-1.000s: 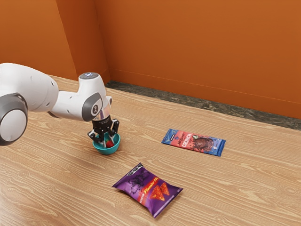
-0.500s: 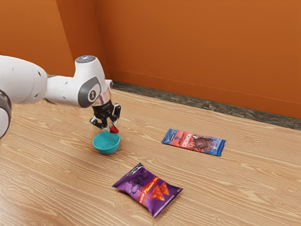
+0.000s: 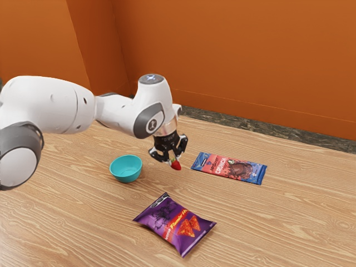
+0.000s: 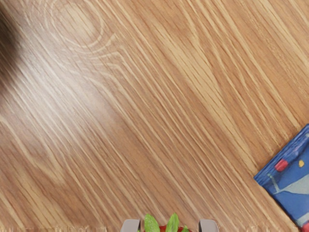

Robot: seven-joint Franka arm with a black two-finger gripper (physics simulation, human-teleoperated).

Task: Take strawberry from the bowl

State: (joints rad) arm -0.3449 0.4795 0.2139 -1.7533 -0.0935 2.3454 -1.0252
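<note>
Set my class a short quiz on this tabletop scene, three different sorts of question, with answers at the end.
1. True or false: the teal bowl is empty.

2. What is the gripper holding above the table?
A. the purple snack bag
B. the strawberry
C. the teal bowl

3. Fill in the blank: the large white word on the chocolate bar is ____.

Key: 1. True; 2. B; 3. CRUNCH
</note>
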